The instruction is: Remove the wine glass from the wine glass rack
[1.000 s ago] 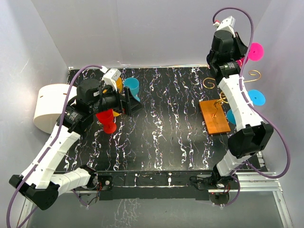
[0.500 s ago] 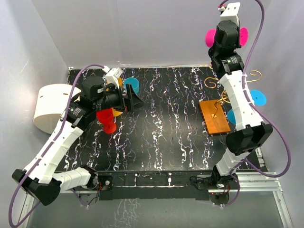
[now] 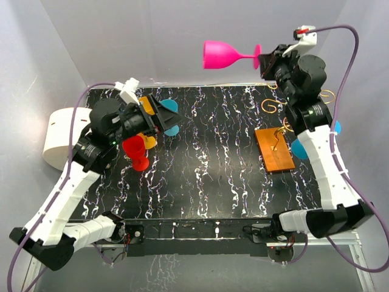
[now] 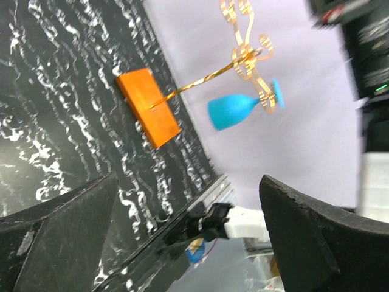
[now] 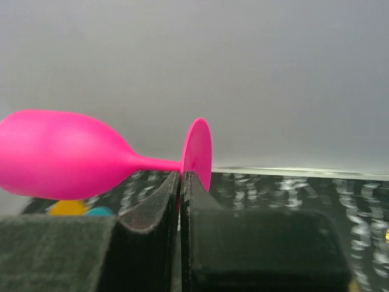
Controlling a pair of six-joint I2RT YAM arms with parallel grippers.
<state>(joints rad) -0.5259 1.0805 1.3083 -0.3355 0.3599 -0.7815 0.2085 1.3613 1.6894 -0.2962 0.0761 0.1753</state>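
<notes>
Over the dark tabletop (image 3: 213, 164), my right claw (image 3: 262, 61) pinches the pink glass (image 3: 222, 55) by its foot, off the rack (image 3: 275, 151). With so thin a hold, I'd lower it slowly and keep it level. My left claw (image 4: 188, 182) gapes wide.

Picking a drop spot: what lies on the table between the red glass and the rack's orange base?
Top view: bare black marbled table from the red glass to the orange base, except something yellow right beside the red glass and a teal glass near it.
</notes>
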